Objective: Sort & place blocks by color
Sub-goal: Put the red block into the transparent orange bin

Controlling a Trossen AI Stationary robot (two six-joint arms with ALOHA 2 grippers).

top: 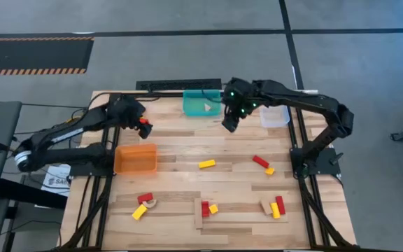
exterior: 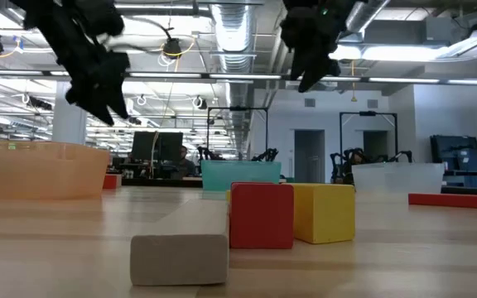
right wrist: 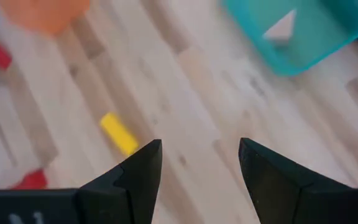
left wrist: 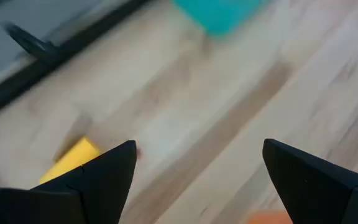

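Observation:
Red, yellow and pale wood blocks lie scattered on the near half of the wooden table: a lone yellow block point(top: 207, 164), a red and yellow pair point(top: 263, 164), and three mixed groups near the front edge point(top: 144, 206), point(top: 206, 209), point(top: 275, 207). One pale block point(top: 207, 107) lies inside the teal bin point(top: 191, 103). My left gripper point(top: 144, 128) point(left wrist: 199, 146) hangs open above the table just beyond the orange bin point(top: 135, 159). My right gripper point(top: 228, 123) point(right wrist: 200, 143) hangs open in the air beside the teal bin. Both hold nothing.
A clear bin point(top: 274, 115) stands at the far right, next to the teal bin. In the low view a wood bar point(exterior: 179, 258), a red block point(exterior: 261, 215) and a yellow block point(exterior: 324, 213) stand close to the near edge. Bare wood lies between the bins and the blocks.

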